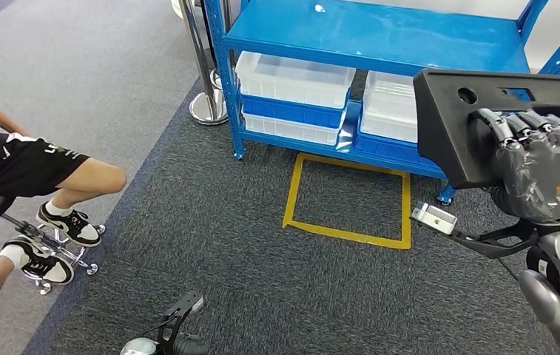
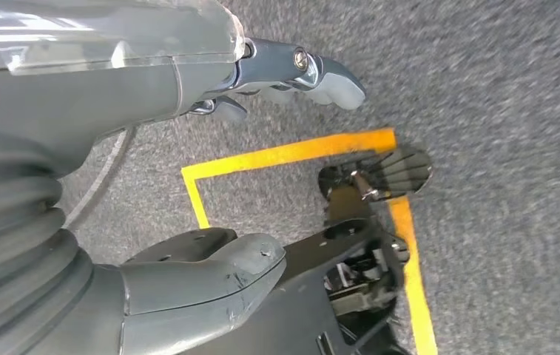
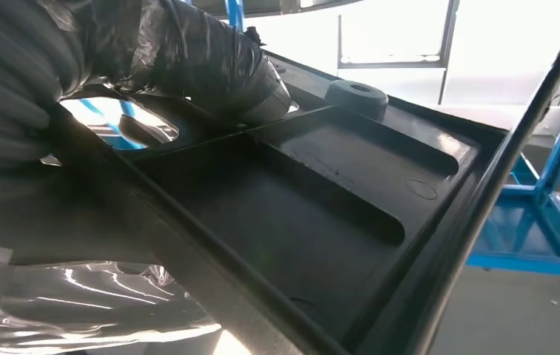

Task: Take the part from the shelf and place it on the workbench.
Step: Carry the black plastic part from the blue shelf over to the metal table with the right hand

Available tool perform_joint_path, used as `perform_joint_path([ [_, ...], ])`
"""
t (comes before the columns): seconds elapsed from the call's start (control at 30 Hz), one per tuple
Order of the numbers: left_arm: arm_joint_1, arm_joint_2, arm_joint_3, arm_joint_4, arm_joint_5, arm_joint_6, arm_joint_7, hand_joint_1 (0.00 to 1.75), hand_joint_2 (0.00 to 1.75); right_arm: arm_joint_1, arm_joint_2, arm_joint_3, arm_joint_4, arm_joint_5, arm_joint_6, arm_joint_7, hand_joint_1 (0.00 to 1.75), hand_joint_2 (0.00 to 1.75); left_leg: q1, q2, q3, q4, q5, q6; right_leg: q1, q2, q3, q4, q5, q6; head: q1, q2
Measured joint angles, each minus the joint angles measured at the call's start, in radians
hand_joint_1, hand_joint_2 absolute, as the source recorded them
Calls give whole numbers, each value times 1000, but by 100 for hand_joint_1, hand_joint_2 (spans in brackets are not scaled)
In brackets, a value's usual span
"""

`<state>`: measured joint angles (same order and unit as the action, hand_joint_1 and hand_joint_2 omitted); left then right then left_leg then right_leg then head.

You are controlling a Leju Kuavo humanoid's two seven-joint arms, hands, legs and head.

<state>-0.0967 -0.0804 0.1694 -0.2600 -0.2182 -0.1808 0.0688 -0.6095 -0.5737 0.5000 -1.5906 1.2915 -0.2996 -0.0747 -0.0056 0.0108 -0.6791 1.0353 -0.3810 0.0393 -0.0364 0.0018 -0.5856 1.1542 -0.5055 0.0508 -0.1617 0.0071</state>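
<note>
A large black flat plastic part (image 1: 454, 126) is gripped by my right hand (image 1: 539, 166) at the right of the head view, lifted in front of the blue shelf (image 1: 365, 33). Seen from the right wrist, the part's ribbed underside (image 3: 336, 214) is close up, with my hand's thumb (image 3: 210, 66) pressed on it. In the left wrist view my left hand (image 2: 188, 170) hangs over the carpet with its fingers apart and holds nothing.
White bins (image 1: 291, 78) sit on the shelf's lower level. A yellow tape square (image 1: 347, 200) marks the grey carpet before the shelf. A seated person's legs and shoes (image 1: 62, 225) are at the left. Chrome post bases (image 1: 208, 107) stand left of the shelf.
</note>
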Motion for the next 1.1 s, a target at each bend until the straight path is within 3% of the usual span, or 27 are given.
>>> perform_joint_path([
  [0.07, 1, 1, 0, -1, 0, -2, 1, 0, 175, -10, 5, 2, 4, 0, 4, 3, 175, 175, -3, -3, -23, 20, 12, -12, 4, 3, 38, -70, -45, -11, 1, 0],
  [0.13, 4, 1, 0, -2, 1, -3, -1, 0, 175, -15, 9, 5, 9, 0, 7, 7, 175, 175, -3, -6, -34, 22, 25, -22, 6, 2, 28, -76, -39, -37, 0, 0],
  [0.17, 6, 2, 1, -2, 1, -2, -4, 0, 175, -16, 11, 7, 11, 0, 8, 10, 175, 175, -1, -7, -41, 28, 16, -28, 6, 0, 19, -75, -31, -48, 0, 0],
  [0.23, 11, 2, 2, -2, 3, 0, -10, 0, 175, -18, 15, 9, 13, -1, 11, 16, 175, 175, 5, -7, -66, 84, -53, -41, 5, -3, -5, -77, -8, -66, 0, 0],
  [0.3, 13, 2, 2, -2, 4, 2, -14, 0, 175, -18, 19, 11, 14, -2, 12, 21, 175, 175, 7, -7, -97, 205, -145, -50, 7, -2, -31, -77, 14, -72, 0, 0],
  [0.33, 14, 2, 2, -2, 4, 3, -15, 0, 175, -18, 21, 12, 15, -3, 14, 24, 175, 175, 8, -7, -108, 265, -166, -51, 8, 1, -44, -77, 24, -72, 0, 0],
  [0.37, 15, 1, 2, -2, 4, 4, -16, 0, 175, -18, 22, 13, 16, -2, 15, 26, 175, 175, 8, -7, -107, 301, -163, -50, 10, 4, -57, -76, 34, -71, 0, 0],
  [0.4, 16, 2, 3, -2, 4, 5, -18, 0, 175, -17, 23, 14, 17, -2, 17, 28, 175, 175, 7, -9, -88, 303, -144, -45, 12, 10, -69, -76, 44, -70, 0, 0],
  [0.47, 18, 4, 4, -2, 4, 6, -21, 0, 175, -17, 24, 15, 17, 1, 20, 34, 175, 175, 3, -31, 1, 205, -106, -21, 17, 20, -88, -77, 62, -67, 0, 0],
  [0.53, 21, 8, 5, -2, 4, 5, -27, 0, 175, -16, 27, 15, 17, 6, 21, 43, 175, 175, -2, -65, 104, 64, -116, 2, 17, 31, -97, -80, 79, -62, 2, 0],
  [0.6, 26, 10, 7, -2, 5, 3, -32, 0, 175, -13, 31, 17, 17, 12, 21, 49, 175, 175, -6, -71, 146, -4, -130, 9, 12, 45, -99, -92, 97, -50, 3, 0],
  [0.67, 30, 11, 9, -2, 5, 2, -34, 0, 175, -7, 33, 19, 17, 16, 20, 53, 175, 175, -5, -50, 153, -34, -110, 11, 13, 51, -101, -104, 108, -38, 3, 0],
  [0.7, 30, 11, 10, -2, 5, 2, -35, 0, 175, -5, 33, 20, 17, 17, 20, 55, 175, 175, -3, -38, 154, -49, -97, 15, 15, 42, -107, -94, 97, -35, 4, 0],
  [0.73, 31, 11, 11, -2, 4, 2, -37, 0, 175, -3, 33, 20, 17, 19, 20, 57, 175, 175, 0, -26, 153, -61, -86, 17, 17, 30, -121, -64, 72, -32, 5, 0],
  [0.8, 34, 11, 12, -2, 3, 3, -40, 0, 175, 1, 33, 21, 17, 22, 20, 60, 175, 175, 0, -4, 142, -63, -76, 21, 15, 10, -162, 49, -1, -26, 8, 0],
  [0.87, 38, 11, 14, -2, 1, 2, -43, 0, 175, 5, 34, 21, 17, 25, 23, 63, 175, 175, 0, 18, 126, -51, -73, 19, 11, 5, -186, 140, -41, -17, 9, 0],
  [0.9, 39, 10, 14, -2, 1, 1, -45, 0, 175, 6, 34, 21, 17, 25, 24, 63, 175, 175, 1, 29, 117, -43, -73, 18, 8, 1, -174, 138, -36, -12, 9, 0],
  [0.93, 39, 10, 14, -2, 1, 0, -46, 0, 175, 6, 34, 21, 17, 23, 27, 64, 175, 175, 2, 40, 108, -33, -75, 16, 6, -7, -142, 100, -18, -8, 9, 0],
  [1.0, 39, 10, 16, -2, 1, -1, -48, 0, 175, 2, 34, 21, 17, 19, 31, 64, 175, 175, 1, 57, 92, -7, -83, 5, 8, -45, -66, -19, 14, -6, 10, 0],
  [1.07, 40, 10, 19, -2, 1, -3, -50, 0, 175, -3, 34, 20, 16, 16, 35, 64, 175, 175, -3, 72, 82, 12, -89, -7, 13, -65, -36, -77, 20, -19, 10, 0],
  [1.1, 41, 11, 20, -2, 1, -4, -50, 0, 175, -4, 34, 19, 15, 15, 37, 64, 175, 175, -5, 80, 80, 16, -90, -11, 17, -59, -39, -78, 21, -28, 10, 0],
])
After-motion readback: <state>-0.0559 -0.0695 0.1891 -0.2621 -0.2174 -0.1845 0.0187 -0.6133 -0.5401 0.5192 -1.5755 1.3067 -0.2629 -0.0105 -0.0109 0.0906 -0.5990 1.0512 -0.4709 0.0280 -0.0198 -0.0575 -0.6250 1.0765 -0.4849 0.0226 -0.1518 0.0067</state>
